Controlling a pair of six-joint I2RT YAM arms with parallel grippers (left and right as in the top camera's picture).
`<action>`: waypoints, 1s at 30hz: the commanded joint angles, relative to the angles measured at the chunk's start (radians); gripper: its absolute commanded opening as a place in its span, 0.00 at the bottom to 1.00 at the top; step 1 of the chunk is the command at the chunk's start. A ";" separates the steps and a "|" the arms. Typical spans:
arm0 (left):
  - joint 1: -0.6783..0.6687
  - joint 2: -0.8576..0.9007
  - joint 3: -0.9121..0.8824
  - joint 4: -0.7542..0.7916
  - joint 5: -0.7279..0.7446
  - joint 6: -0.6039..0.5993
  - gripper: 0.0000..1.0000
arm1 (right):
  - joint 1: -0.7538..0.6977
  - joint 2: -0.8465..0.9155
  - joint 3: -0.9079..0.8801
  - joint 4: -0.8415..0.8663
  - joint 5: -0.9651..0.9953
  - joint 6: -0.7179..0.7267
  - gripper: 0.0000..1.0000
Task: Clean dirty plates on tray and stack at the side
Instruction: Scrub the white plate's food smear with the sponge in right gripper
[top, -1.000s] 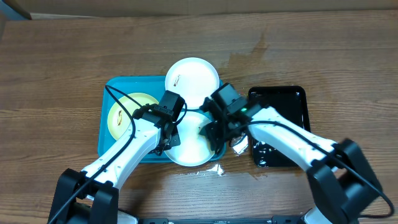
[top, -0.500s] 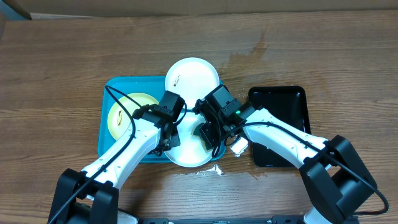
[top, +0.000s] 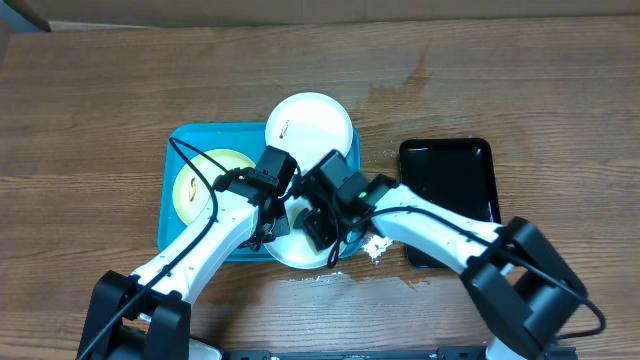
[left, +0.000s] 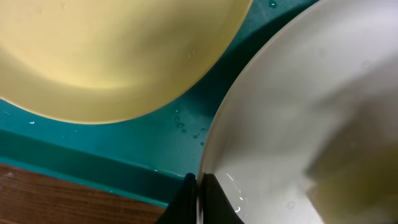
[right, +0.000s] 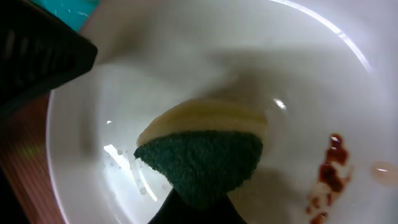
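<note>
A white plate (top: 300, 250) lies at the front right of the turquoise tray (top: 180, 140). My left gripper (top: 268, 232) is shut on its left rim (left: 214, 149). My right gripper (top: 322, 228) is shut on a green and yellow sponge (right: 205, 155) pressed on this plate's face (right: 186, 68), beside a red-brown smear (right: 333, 168). A second white plate (top: 308, 125) with a small dark mark lies at the tray's far right corner. The pale yellow-green plate (top: 200, 185) lies at the tray's left and shows in the left wrist view (left: 118, 50).
A glossy black tray (top: 455, 190) lies right of the turquoise tray. Small white wet specks (top: 335, 275) dot the wooden table near the front of the plate. A damp patch (top: 395, 90) marks the wood behind.
My right gripper with the sponge has moved left across the white plate, from its right edge toward its middle. The left gripper has held still on the rim.
</note>
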 joint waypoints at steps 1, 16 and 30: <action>0.000 -0.014 0.018 -0.012 0.002 0.005 0.04 | 0.003 0.034 -0.010 0.009 0.040 -0.010 0.04; 0.000 -0.014 0.018 -0.027 0.001 0.006 0.04 | 0.003 0.143 -0.010 0.095 0.275 0.008 0.04; 0.000 -0.014 0.007 0.004 0.028 0.016 0.04 | -0.002 0.143 -0.010 0.113 0.278 0.035 0.04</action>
